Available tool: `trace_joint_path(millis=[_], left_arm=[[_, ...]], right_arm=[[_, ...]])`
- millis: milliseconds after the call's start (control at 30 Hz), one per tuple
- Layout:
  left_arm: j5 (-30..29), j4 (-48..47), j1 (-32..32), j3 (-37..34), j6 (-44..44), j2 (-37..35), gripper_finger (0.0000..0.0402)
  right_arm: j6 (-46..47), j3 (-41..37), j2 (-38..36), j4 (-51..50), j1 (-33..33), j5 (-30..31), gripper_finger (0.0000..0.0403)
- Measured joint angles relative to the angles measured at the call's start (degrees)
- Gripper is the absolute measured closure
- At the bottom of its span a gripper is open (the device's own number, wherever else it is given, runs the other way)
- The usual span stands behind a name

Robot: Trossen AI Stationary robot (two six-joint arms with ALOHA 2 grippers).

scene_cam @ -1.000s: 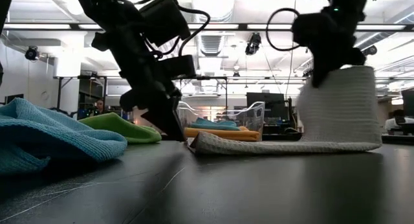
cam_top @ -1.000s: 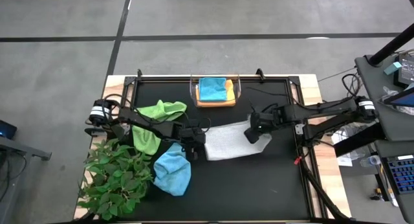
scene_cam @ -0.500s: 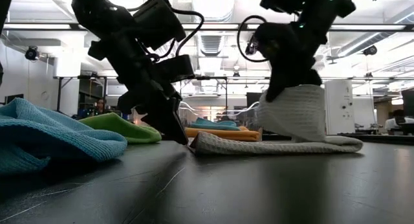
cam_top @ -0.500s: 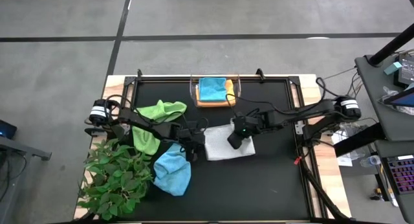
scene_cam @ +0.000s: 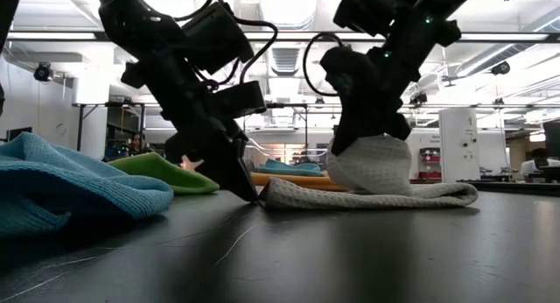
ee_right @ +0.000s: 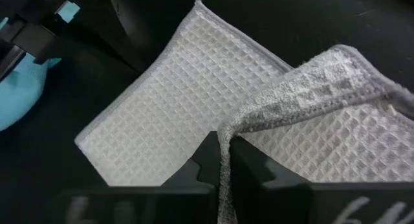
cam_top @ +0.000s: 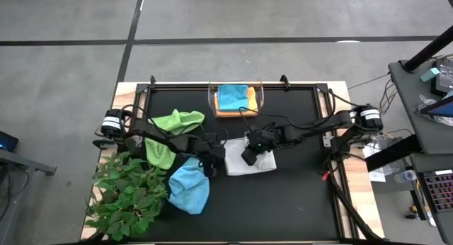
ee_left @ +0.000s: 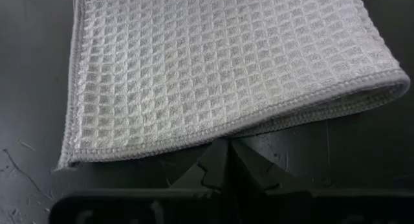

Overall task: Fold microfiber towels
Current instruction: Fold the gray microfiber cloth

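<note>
The pale grey-white waffle towel [cam_top: 244, 160] lies mid-table, its right part drawn up and over itself. My right gripper [cam_top: 249, 155] is shut on that raised part above the towel's middle. My left gripper [cam_top: 213, 161] is shut at the towel's left edge [scene_cam: 262, 198], low on the table. The lime green towel [cam_top: 172, 130] and the light blue towel [cam_top: 190, 190] lie crumpled on the table to the left. The teal and yellow-orange towels [cam_top: 234, 100] lie stacked in the clear bin. My left gripper has its shut fingertips [ee_left: 223, 156] at the hemmed left edge [ee_left: 213, 134] of the towel, coming in low and slanting from the table's left. That edge lies on the table. Whether one layer or several sits between the tips, I cannot tell. My right gripper pinches the towel's hemmed edge [ee_right: 225, 138] between its two fingers, from above. The held part arches up in a slack fold [scene_cam: 372, 163] over the lower layer [ee_right: 168, 114], which lies flat on the table.
The clear bin [cam_top: 212, 103] stands at the far edge, middle. The leafy plant [cam_top: 127, 192] fills the near left corner. Bare black tabletop [cam_top: 283, 202] lies near and right of the white towel.
My right gripper has gone toward the table's left edge and down, carrying the towel's right edge over the lower layer. The raised part, upright and tall a second ago, is now a low fold over the towel's middle. The towel's left edge has stayed in place.
</note>
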Motion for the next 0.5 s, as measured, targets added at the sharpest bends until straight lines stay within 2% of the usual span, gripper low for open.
trace_joint_path(millis=[500], left_arm=[[0.04, 1.47, 0.08, -0.02, 0.15, 0.13, 0.0401]], right_arm=[[-0.04, -0.07, 2.59, 6.34, 0.00, -0.15, 0.0391]])
